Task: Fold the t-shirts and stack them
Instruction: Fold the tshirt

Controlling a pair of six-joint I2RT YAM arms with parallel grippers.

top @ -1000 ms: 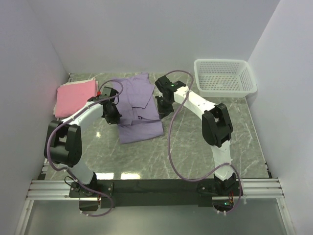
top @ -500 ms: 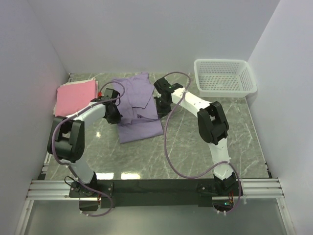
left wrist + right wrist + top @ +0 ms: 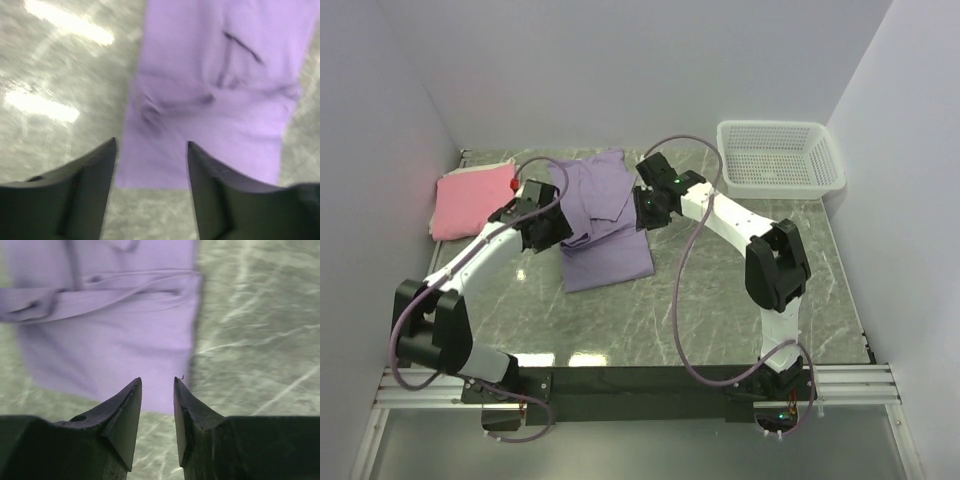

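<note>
The lavender t-shirt (image 3: 607, 225) lies on the bench (image 3: 720, 290) a little left of the middle, toward the far edge. It is partly folded: its near part forms a smooth rectangle, and its far part is layered and creased. The pink t-shirt (image 3: 470, 200) lies as a folded pad in the far left corner, well apart from the lavender one. A white mesh basket (image 3: 780, 127) stands in the far right corner.

The left gripper (image 3: 552, 228) hovers at the left edge of the lavender t-shirt (image 3: 215, 85). In the left wrist view the left gripper (image 3: 151, 150) has its jaws spread wide, with nothing between them. The cloth lies flat below, and its near hem shows in the gap.

The right gripper (image 3: 645, 212) is at the shirt's right edge, opposite the left one. In the right wrist view the right gripper (image 3: 157, 385) has its jaws parted by a narrow gap and grips nothing. The lavender t-shirt (image 3: 115, 340) lies beneath, its right edge just beside the line of the gap and bare bench to the right. Neither gripper holds any cloth.
</note>
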